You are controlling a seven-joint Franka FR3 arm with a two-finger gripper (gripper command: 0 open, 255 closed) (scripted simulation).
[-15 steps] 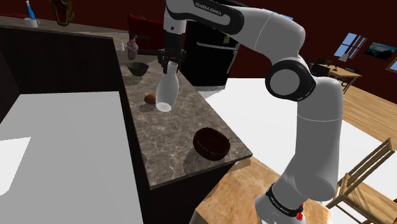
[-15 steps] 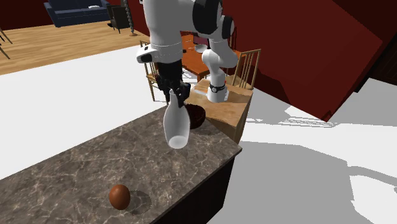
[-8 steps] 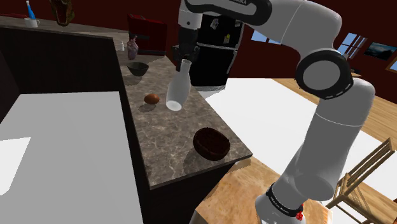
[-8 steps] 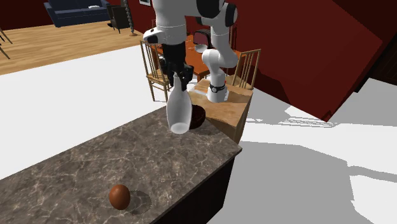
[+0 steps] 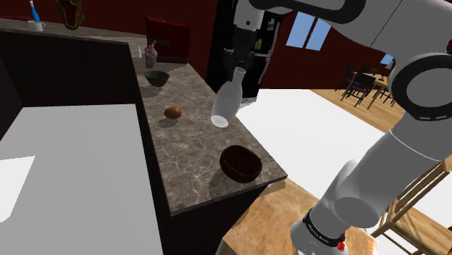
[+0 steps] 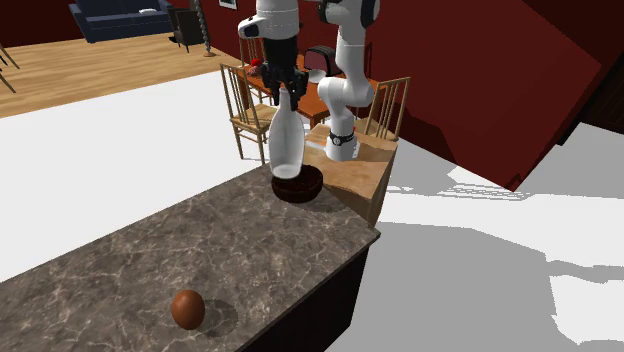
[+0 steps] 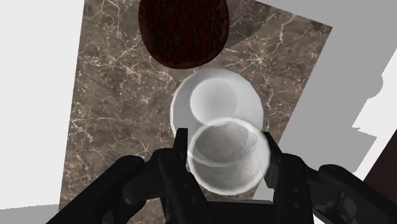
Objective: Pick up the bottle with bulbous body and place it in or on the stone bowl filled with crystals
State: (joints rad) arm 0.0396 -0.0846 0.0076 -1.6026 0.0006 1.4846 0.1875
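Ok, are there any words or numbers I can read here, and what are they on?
On the black band at the arm's foot: tiny white letters, too small to read.
On the bottle, the bowl and the counter: no writing.
Nothing else here can be read.

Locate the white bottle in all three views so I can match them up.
Shoulder view: the white bottle hangs upper middle, above the counter, up the picture from the dark bowl.
Second exterior view: upper middle, its base just above the bowl in the picture.
Wrist view: clasped in the end effector, with the bowl beyond.
Shared landmark: the dark bowl.
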